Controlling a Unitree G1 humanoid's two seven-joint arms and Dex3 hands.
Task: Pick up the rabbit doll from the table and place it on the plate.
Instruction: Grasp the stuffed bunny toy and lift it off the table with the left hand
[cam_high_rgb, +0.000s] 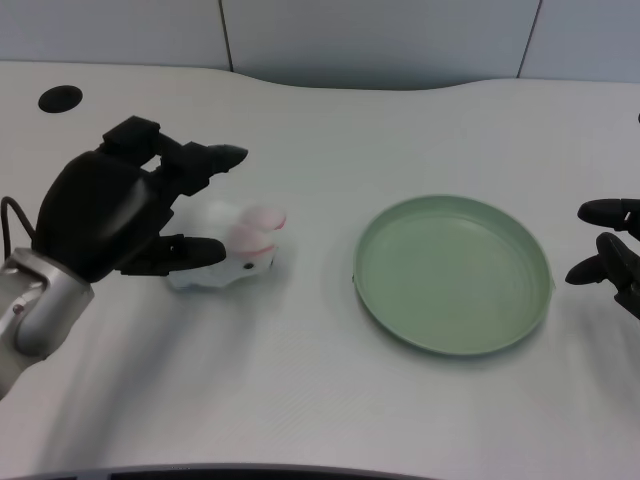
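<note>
The rabbit doll (240, 245) is white with pink ears and lies on the white table (300, 400), left of centre; its outline is blurred. My left hand (120, 210) is right beside its left side, fingers spread. The upper fingers (205, 162) reach over the doll's far side, and the thumb (190, 252) hovers above its near left edge. Part of the doll's left side is hidden behind the hand. The hand does not grip it. The green plate (385, 310) sits to the right of the doll and holds nothing.
My right hand (610, 250) rests at the picture's right edge, just beyond the plate's rim. A dark round hole (60, 98) is in the table's far left corner. The table's curved back edge meets a grey wall.
</note>
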